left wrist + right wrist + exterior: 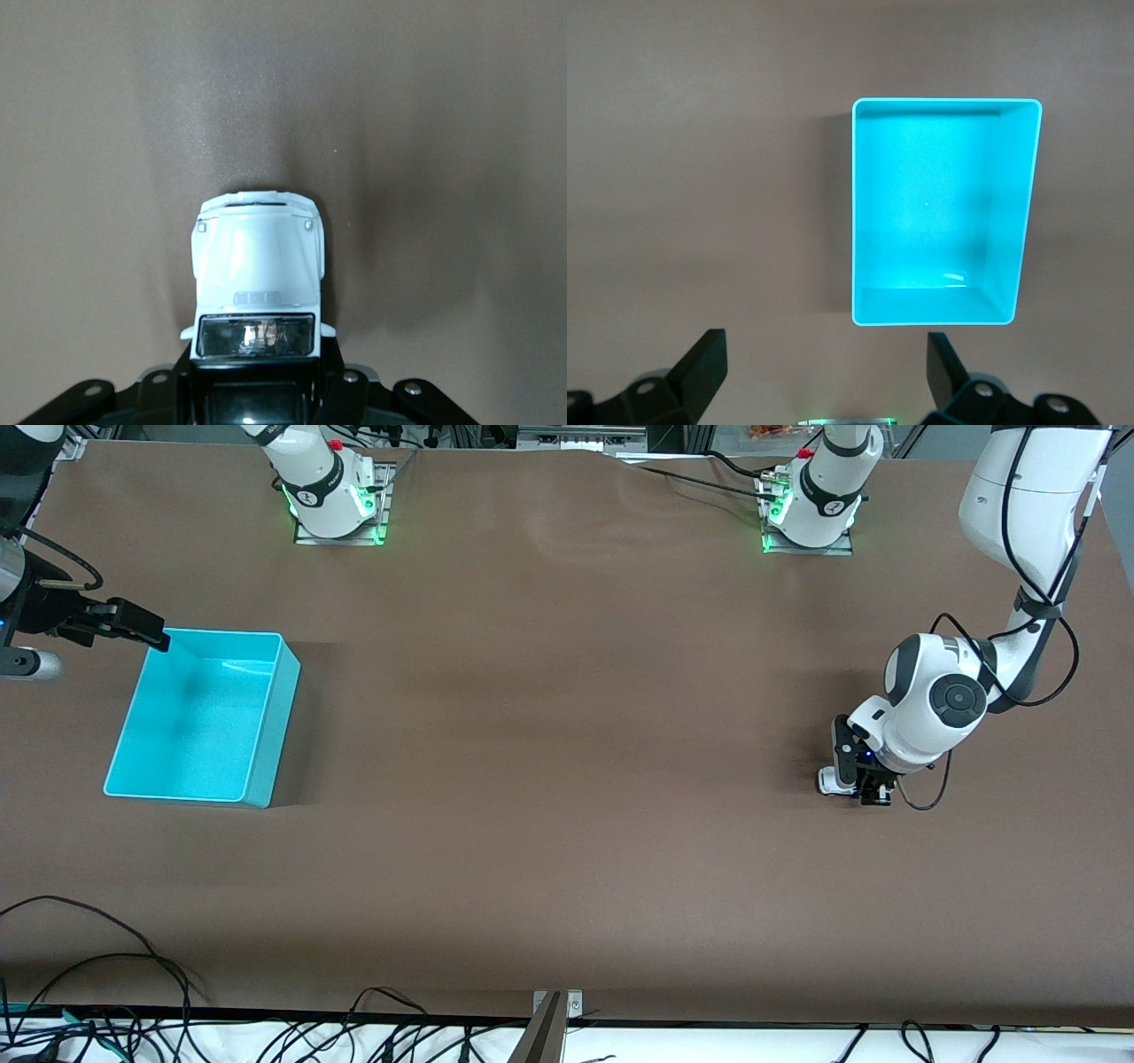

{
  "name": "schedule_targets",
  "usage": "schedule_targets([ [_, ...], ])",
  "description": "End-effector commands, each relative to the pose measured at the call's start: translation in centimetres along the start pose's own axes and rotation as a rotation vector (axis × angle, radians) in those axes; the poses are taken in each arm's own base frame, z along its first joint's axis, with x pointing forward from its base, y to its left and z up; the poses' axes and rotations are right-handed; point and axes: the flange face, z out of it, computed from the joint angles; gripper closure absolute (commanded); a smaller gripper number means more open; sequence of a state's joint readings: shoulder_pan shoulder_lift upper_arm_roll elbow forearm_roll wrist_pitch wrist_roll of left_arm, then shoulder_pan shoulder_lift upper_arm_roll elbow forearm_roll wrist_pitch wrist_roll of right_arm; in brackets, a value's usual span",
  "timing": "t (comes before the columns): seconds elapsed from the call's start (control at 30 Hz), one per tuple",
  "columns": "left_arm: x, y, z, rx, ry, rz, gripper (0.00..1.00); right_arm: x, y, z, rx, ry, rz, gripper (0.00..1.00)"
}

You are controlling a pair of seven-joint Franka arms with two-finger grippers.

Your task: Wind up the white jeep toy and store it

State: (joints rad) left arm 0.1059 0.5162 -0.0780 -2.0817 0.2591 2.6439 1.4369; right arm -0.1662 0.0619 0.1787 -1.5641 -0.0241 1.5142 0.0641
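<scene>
The white jeep toy [830, 780] is tiny, with a white hood and a black roof. It is at table level near the left arm's end of the table. My left gripper [858, 779] is down on it, fingers closed against the sides of its black cabin. In the left wrist view the jeep's hood [257, 261] sticks out from between the fingers of my left gripper [259, 376]. My right gripper [152, 636] is open and empty, up in the air over one corner of the cyan bin [282, 695]. In the right wrist view my right gripper [824, 345] shows wide apart.
The cyan bin [855, 212] is empty and stands at the right arm's end of the table. Brown table surface lies between bin and jeep. Cables hang along the table edge nearest the front camera [106, 957]. The arm bases [337, 500] stand along the farthest edge.
</scene>
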Motion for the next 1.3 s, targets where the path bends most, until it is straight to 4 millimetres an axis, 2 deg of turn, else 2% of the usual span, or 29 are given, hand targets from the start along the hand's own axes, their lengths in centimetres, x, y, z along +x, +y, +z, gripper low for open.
schedule_targets([
  [0.0, -0.7, 0.5, 2.4, -0.042, -0.009, 0.033, 0.9, -0.4, 0.2, 0.0, -0.003, -0.005, -0.004, 0.0],
  [0.2, -1.9, 1.3, 4.0, -0.071, -0.004, 0.014, 0.92, -0.4, 0.2, 0.0, -0.003, -0.005, -0.004, 0.0],
  [0.6, -5.3, 2.1, 5.8, -0.104, 0.002, 0.004, 0.93, -0.4, 0.2, 0.0, -0.002, -0.005, -0.002, 0.0],
  [0.73, -7.2, 2.6, 6.7, -0.117, 0.003, 0.013, 0.92, -0.4, 0.2, 0.0, -0.003, -0.005, -0.004, 0.0],
  [1.13, -13.0, 3.6, 7.0, -0.12, 0.007, 0.012, 0.92, -0.4, 0.2, 0.0, -0.003, -0.005, -0.004, 0.0],
  [1.27, -15.2, 3.7, 7.8, -0.122, 0.01, 0.018, 0.92, -0.4, 0.2, 0.0, -0.002, -0.005, -0.002, 0.0],
])
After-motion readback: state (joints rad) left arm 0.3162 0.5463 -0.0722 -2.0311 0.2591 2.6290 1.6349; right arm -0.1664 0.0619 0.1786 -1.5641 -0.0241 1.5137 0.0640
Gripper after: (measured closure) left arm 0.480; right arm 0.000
